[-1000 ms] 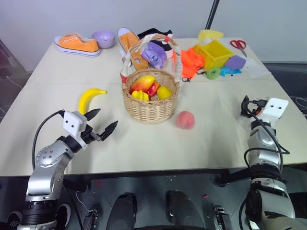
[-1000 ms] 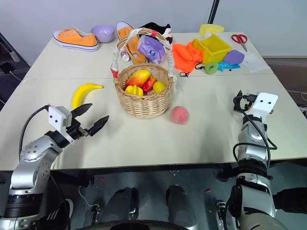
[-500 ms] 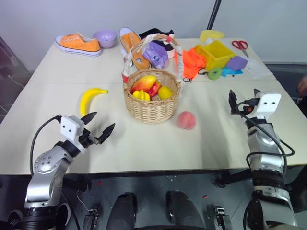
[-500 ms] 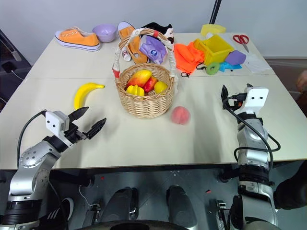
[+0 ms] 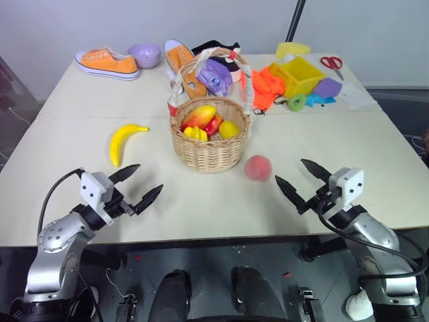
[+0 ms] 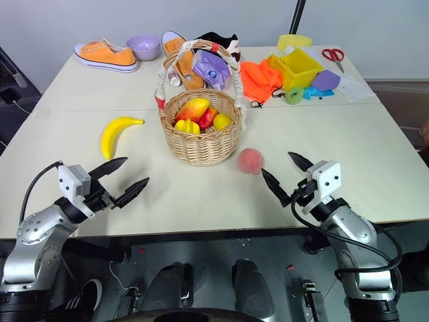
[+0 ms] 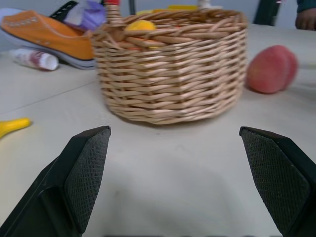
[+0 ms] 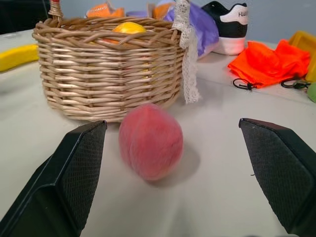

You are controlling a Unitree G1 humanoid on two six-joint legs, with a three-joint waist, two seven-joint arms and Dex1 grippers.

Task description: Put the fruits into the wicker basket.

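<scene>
The wicker basket [image 5: 211,153] stands mid-table, with a red-yellow mango [image 5: 199,116] and small yellow pieces [image 5: 196,133] inside. A pink peach [image 5: 258,168] lies on the table just right of the basket. A yellow banana [image 5: 123,139] lies to the basket's left. My left gripper [image 5: 150,177] is open near the front left, empty, pointing at the basket [image 7: 173,69]. My right gripper [image 5: 289,170] is open and empty, a short way right of the peach [image 8: 150,140] and pointing at it.
At the back of the table are orange sneakers [image 5: 107,62], a purple bowl [image 5: 145,52], a purple toy [image 5: 216,72], orange cloth [image 5: 267,86], a yellow box [image 5: 298,74], a green ring [image 5: 297,102] and scissors [image 5: 332,62]. Both grippers hover near the table's front edge.
My right gripper has swung in from the table's right side toward the peach and now points at it. My left gripper has drawn back a little. The fruits have not moved.
</scene>
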